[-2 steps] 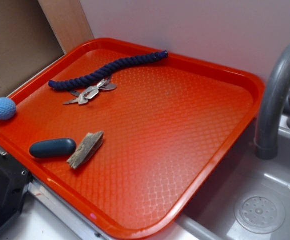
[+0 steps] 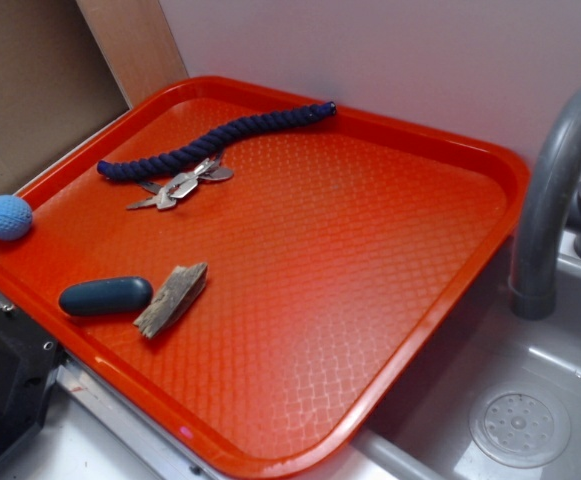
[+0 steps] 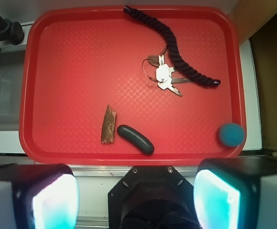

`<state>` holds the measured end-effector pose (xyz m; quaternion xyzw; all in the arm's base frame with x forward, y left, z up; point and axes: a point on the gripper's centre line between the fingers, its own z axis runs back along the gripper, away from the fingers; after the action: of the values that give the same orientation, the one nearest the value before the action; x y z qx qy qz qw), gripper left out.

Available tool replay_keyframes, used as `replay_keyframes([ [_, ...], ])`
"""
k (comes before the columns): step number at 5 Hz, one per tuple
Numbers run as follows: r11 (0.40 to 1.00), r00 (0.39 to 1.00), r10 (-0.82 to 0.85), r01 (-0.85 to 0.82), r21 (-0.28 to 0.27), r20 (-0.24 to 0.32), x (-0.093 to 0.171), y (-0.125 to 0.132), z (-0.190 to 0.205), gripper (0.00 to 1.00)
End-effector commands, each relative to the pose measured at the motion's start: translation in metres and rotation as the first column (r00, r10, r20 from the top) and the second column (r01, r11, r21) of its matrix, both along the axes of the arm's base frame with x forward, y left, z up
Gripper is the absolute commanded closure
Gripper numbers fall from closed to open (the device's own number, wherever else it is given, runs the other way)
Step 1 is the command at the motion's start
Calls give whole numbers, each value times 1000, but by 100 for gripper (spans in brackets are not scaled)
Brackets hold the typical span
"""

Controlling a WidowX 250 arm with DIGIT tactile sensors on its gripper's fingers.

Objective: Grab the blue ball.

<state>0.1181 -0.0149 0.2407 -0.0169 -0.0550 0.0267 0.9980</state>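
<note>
- The gripper (image 3: 136, 200) hangs high above the near edge of the red tray (image 2: 490, 160), seen only from the wrist camera; its two fingers (image 3: 38, 198) sit wide apart at the bottom corners of that view, with nothing between them.
- The blue ball (image 2: 7, 217) — small, light blue, dimpled — rests at the tray's left rim in the outside view, right up against the raised edge. From the wrist camera it (image 3: 231, 134) lies in the tray's lower right corner, well apart from the claw.
- A dark blue-grey capsule (image 2: 105, 296) lies near the tray's front edge, and a splintery piece of wood (image 2: 171, 299) lies just beside it; whether the two touch I cannot tell.
- A navy twisted rope (image 2: 215, 141) curves along the far side of the tray, one end close to the back rim.
- A bunch of keys (image 2: 180, 185) on a thin wire ring lies just beside the rope's lower stretch — the rope seems to cross over part of the bunch.
- The rest of the tray's textured floor is bare, a wide stretch on the side toward the sink.
- The tray sits beside a grey sink (image 2: 530, 380) with a round drain (image 2: 519, 428), and a grey faucet (image 2: 555, 190) arches up by the tray's right corner.
- Behind the tray is a pale wall (image 2: 390, 50), with a wooden board (image 2: 135, 45) leaning at the left.
</note>
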Motion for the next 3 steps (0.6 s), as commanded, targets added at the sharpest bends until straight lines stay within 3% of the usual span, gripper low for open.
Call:
replay_keyframes([
  [1,885,885,465,-466,-7,-29,27,72,-64,0],
  [3,626,636,769,-770,121,71,13,131,-107,0],
])
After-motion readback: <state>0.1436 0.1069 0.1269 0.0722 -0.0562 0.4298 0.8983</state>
